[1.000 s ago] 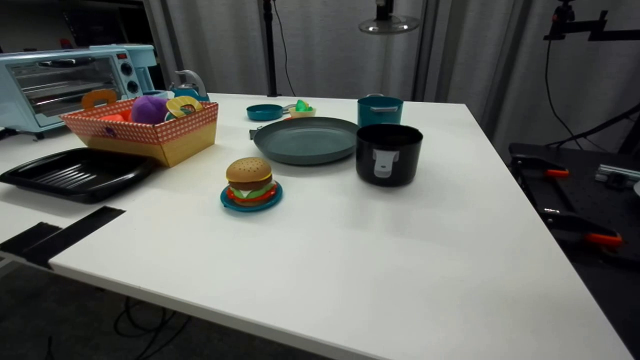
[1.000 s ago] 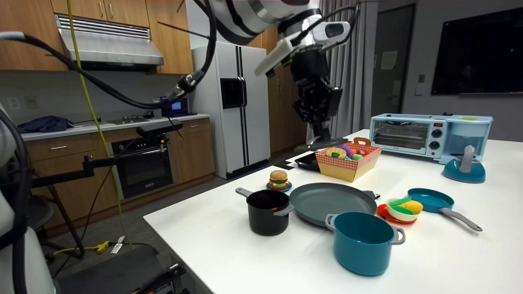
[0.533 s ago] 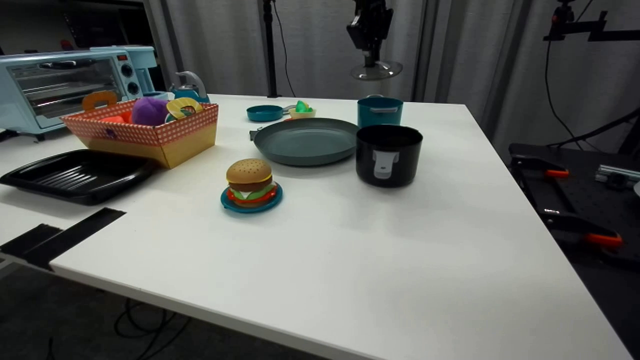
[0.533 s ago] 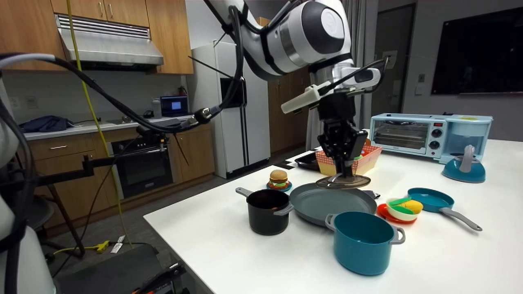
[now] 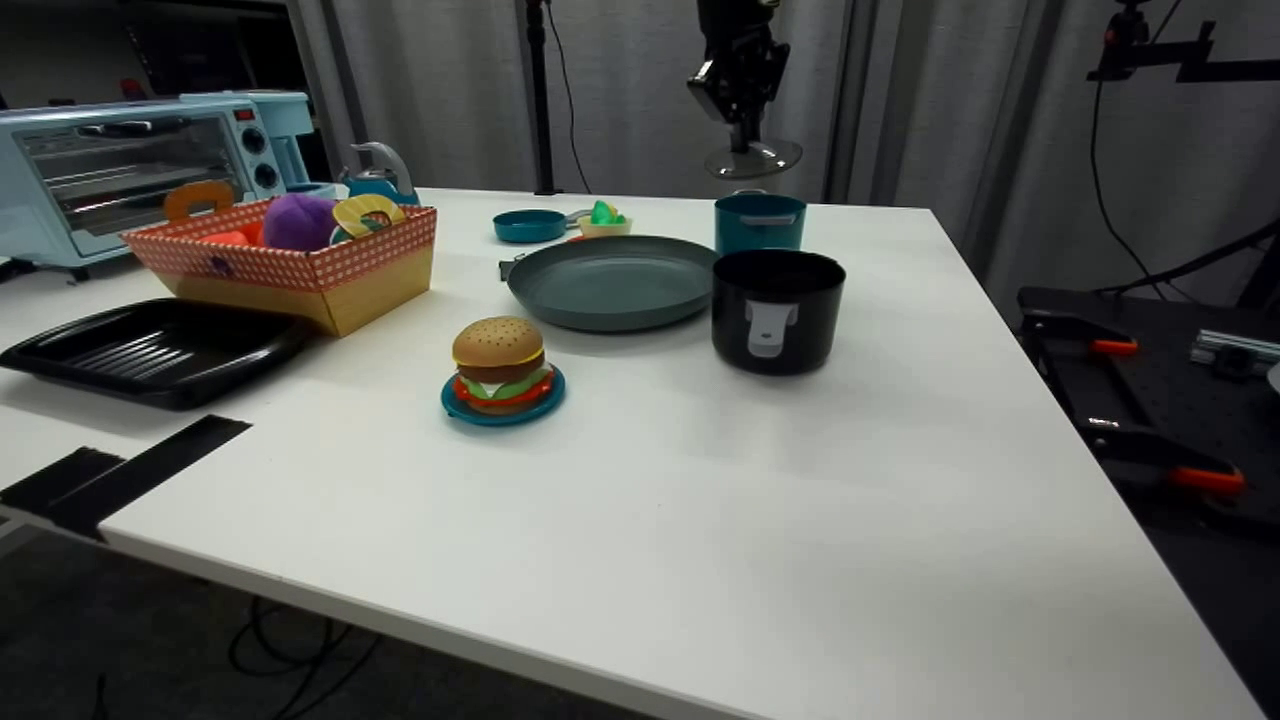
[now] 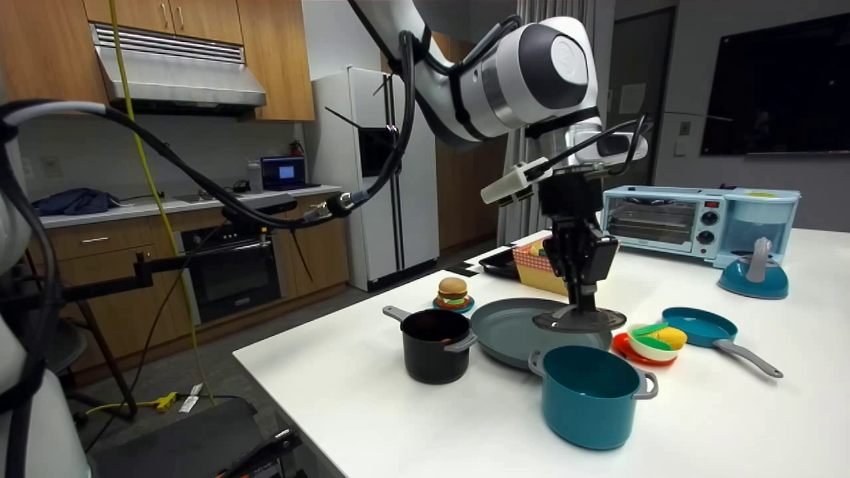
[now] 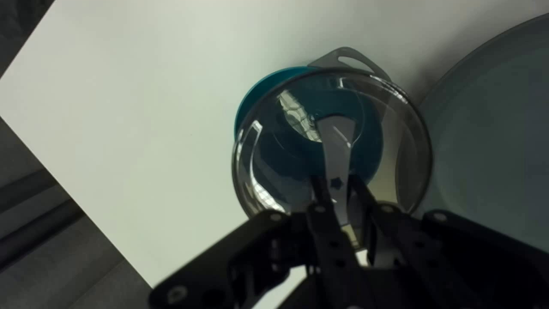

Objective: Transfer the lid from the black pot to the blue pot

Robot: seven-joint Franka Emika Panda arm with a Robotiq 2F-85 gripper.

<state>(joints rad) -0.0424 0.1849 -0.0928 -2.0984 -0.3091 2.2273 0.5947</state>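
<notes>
The lid is clear glass with a dark rim and a grey handle; it shows in both exterior views [image 5: 772, 160] [image 6: 554, 320] and the wrist view [image 7: 338, 141]. My gripper [image 6: 584, 300] is shut on its handle, with one finger on each side in the wrist view [image 7: 334, 182]. The lid hangs slightly tilted above the table. The blue pot [image 6: 588, 408] stands uncovered; in the wrist view [image 7: 258, 91] it lies partly behind the lid, off-centre to the upper left. The black pot [image 6: 436, 358] stands uncovered [image 5: 815, 330] and is out of the wrist view.
A large grey-green plate [image 6: 508, 332] lies beside both pots. A red plate with a bowl of toy food [image 6: 654, 355] and a small blue pan [image 6: 697, 322] lie beyond the blue pot. A toy burger [image 5: 500, 365], basket [image 5: 375, 285] and black tray [image 5: 160, 350] are farther off.
The gripper has carried the lid down and, in an exterior view, rightward from in front of the basket to over the plate's edge, close to the blue pot. The pots have not moved.
</notes>
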